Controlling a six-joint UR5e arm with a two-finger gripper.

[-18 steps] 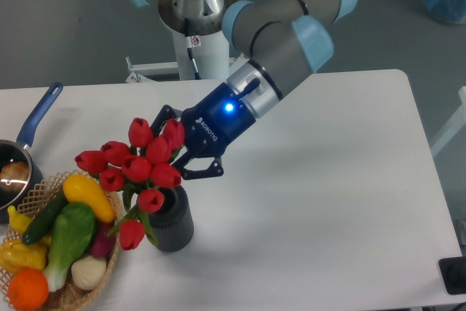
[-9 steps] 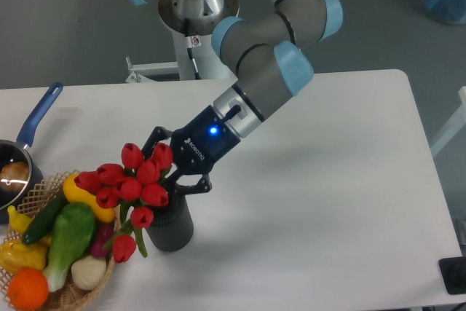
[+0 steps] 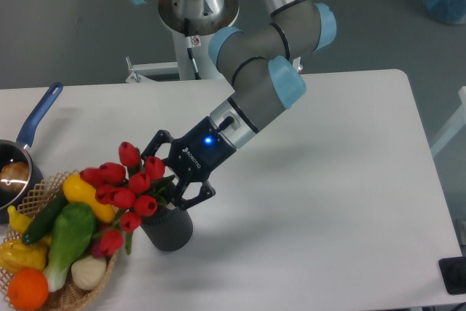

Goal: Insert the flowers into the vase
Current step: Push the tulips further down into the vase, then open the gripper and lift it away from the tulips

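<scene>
On the white table point(image 3: 328, 180), the pincer point(image 3: 169, 180) is letting go of the light, floppy red tulip bunch point(image 3: 124, 191) with its stems in the ribbed dark grey vase point(image 3: 169, 229).

The white desk point(image 3: 328, 180) carries the vase point(image 3: 169, 229), a wicker basket point(image 3: 80, 290) just to its left, and a saucepan point(image 3: 18, 162) beyond the basket.

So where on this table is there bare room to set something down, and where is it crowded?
Bare room: the table right of the vase and gripper, out to its right edge, and the strip behind the flowers, past the saucepan. Crowded: the front left corner, where basket, flowers and vase bunch together.
</scene>
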